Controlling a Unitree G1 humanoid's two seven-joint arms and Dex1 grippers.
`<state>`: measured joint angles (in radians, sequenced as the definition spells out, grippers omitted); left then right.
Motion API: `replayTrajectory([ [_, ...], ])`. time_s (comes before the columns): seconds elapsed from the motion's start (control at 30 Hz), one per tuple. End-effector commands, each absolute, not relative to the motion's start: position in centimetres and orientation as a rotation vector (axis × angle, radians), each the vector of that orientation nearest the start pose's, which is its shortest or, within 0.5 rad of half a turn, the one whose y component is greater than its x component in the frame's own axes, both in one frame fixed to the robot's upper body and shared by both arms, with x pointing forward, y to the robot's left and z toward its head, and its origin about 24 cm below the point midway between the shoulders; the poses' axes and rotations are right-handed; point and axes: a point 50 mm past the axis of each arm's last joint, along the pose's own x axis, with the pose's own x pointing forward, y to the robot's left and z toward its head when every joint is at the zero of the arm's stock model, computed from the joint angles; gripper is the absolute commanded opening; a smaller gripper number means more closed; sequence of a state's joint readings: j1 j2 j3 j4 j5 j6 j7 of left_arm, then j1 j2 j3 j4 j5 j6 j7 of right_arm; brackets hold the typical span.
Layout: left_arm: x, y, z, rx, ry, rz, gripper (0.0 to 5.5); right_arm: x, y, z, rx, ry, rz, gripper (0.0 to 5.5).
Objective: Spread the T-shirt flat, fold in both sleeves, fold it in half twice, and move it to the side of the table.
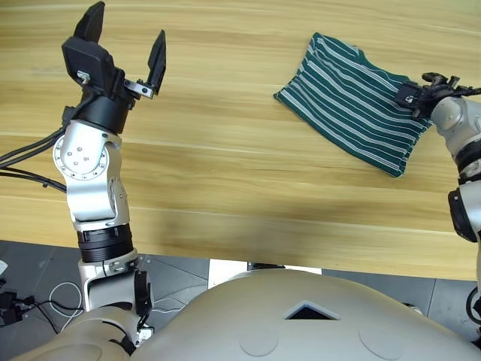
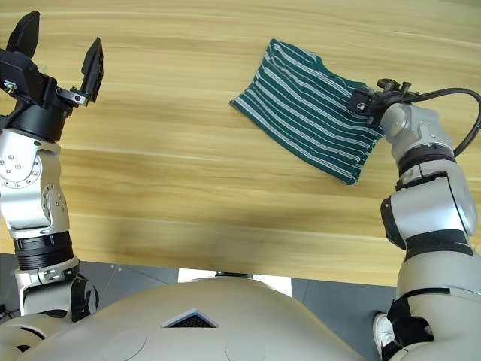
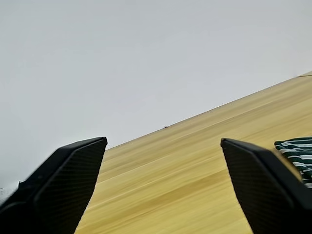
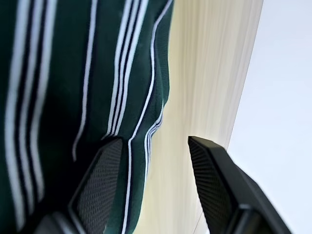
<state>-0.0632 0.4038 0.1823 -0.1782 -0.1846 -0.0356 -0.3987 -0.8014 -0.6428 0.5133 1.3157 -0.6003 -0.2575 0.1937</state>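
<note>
Since the T-shirt (image 1: 353, 105) does not yet lie as a neat folded block of green and white stripes, the spreading and folding look still to be done, and the step in hand is most likely an early one: bringing it to the middle. It rests flat on the far right part of the table (image 1: 225, 173), turned at a slant to the table's edges.

The right claw (image 4: 155, 146) sits at the shirt's right edge with its fingers parted, one above the cloth and the other above bare wood, so the hem runs between them and nothing is pinched.

If the shirt is meant to go to the middle, the next move calls for closing on that hem and dragging low and slowly.

The left claw (image 1: 126, 34) hangs raised over the far left of the table, spread wide and holding nothing, well apart from the shirt and out of the way.
</note>
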Motion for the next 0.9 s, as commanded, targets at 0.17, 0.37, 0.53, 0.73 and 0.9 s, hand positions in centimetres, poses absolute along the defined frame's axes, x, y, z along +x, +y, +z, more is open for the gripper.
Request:
replayTrajectory([
  [0.17,25.3,21.7,12.2,0.299,-0.241,-0.304,4.33,31.8,-24.0,2.3,-1.233,0.359,0.783,2.5],
  [0.37,25.5,20.8,11.9,0.301,-0.237,-0.35,4.33,30.0,-19.2,3.4,-1.188,0.187,0.919,2.5],
  [0.53,25.3,20.4,12.0,0.294,-0.246,-0.366,4.33,29.3,-17.1,5.8,-1.16,0.068,0.922,2.5],
  [0.73,25.1,20.0,11.5,0.283,-0.241,-0.375,4.33,28.2,-16.1,5.9,-1.141,0.056,0.954,2.5],
  [0.9,25.0,19.8,11.4,0.284,-0.242,-0.378,4.33,27.3,-16.5,7.2,-1.149,0.034,0.941,2.5],
])
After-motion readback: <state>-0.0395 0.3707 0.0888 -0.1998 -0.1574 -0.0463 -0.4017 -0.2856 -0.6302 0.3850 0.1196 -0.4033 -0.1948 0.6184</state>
